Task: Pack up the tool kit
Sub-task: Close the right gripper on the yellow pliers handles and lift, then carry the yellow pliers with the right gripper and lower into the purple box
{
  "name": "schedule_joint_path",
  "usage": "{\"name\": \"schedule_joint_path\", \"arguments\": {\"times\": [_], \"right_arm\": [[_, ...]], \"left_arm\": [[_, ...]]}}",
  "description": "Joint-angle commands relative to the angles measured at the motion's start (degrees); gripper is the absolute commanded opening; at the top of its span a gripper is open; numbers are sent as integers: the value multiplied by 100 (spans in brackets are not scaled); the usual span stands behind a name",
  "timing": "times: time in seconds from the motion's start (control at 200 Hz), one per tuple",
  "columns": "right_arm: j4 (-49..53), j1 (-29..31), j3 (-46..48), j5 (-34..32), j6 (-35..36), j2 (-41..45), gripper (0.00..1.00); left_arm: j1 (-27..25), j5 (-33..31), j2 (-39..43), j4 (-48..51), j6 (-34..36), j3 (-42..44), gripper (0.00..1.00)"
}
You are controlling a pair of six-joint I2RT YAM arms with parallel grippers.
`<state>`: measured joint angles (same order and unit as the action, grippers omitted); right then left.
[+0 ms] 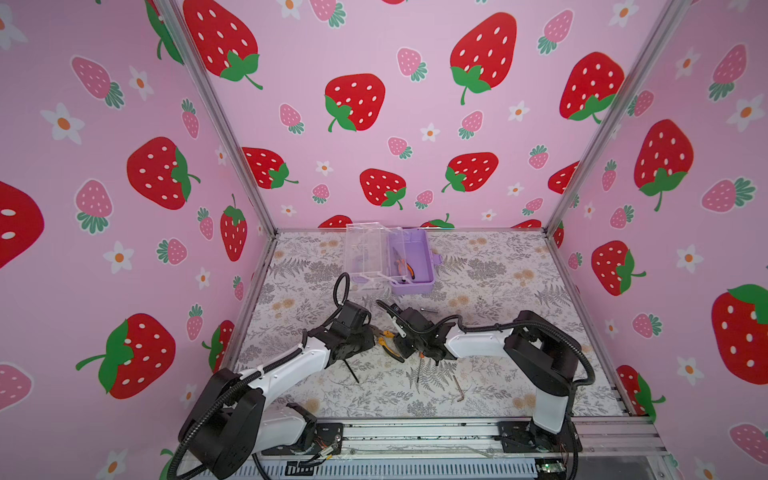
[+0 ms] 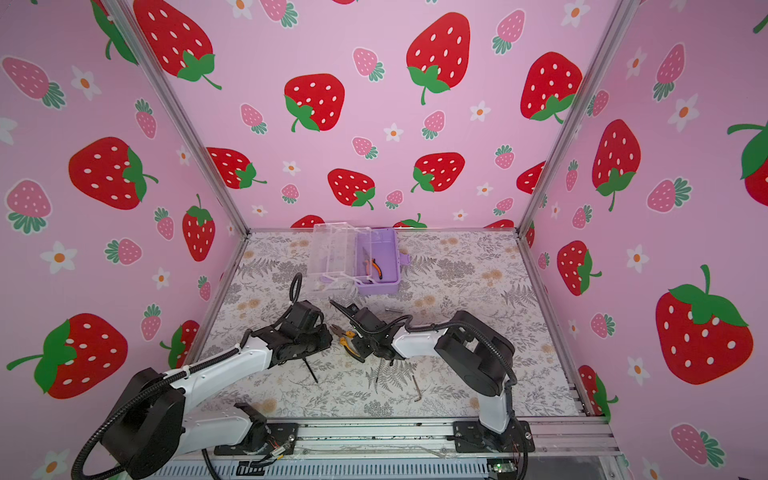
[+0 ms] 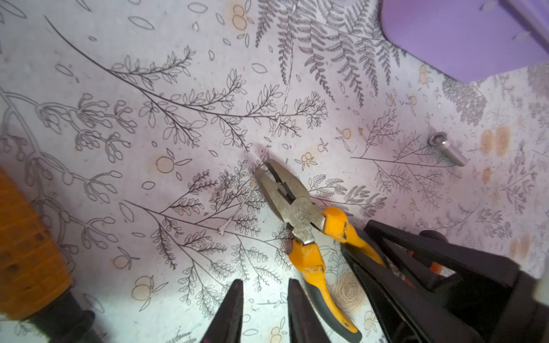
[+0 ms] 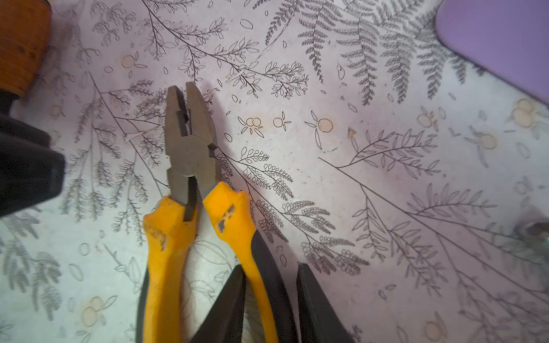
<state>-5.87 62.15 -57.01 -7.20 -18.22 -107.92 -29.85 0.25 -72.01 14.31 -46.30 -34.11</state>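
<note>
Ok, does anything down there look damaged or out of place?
Yes: on the pliers the yellow coating is chipped on both handles just behind the metal head, leaving dull worn patches. Nothing else looks spilled or broken.

Pink strawberry-print walls (image 1: pixel 419 120), floral tabletop (image 1: pixel 519 340), aluminium frame (image 1: pixel 415 433)

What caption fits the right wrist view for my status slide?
Right gripper straddling one handle of the yellow-handled pliers lying on the floral mat, lilac box corner beyond.
</note>
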Motion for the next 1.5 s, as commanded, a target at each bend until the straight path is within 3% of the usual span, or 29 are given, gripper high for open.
{"name": "schedule_joint_path", "arguments": {"times": [0.0, 0.285, 0.475, 0.83, 1.025, 1.316, 1.496], "right_arm": [[210, 43, 29, -328, -68, -58, 23], [26, 35, 116, -95, -16, 435, 7], [48, -103, 95, -6, -15, 1141, 4], [520, -1203, -552, 1, 201, 2067, 0], [881, -1833, -1463, -136, 420, 1585, 0], [1454, -2458, -3226, -99, 291, -202, 0], [1656, -2707, -4027, 282, -54, -1123, 0]], "left_arm": [[37, -16, 55, 169, 16, 27, 30], [88, -16, 164, 164, 15, 71, 30], [152, -16, 274, 200, 47, 131, 30], [203, -42, 590, 380, 221, -153, 30], [207, -67, 574, 363, 280, -108, 30], [328, 35, 462, 389, 423, -68, 31], [444, 131, 399, 348, 464, -87, 31]]}}
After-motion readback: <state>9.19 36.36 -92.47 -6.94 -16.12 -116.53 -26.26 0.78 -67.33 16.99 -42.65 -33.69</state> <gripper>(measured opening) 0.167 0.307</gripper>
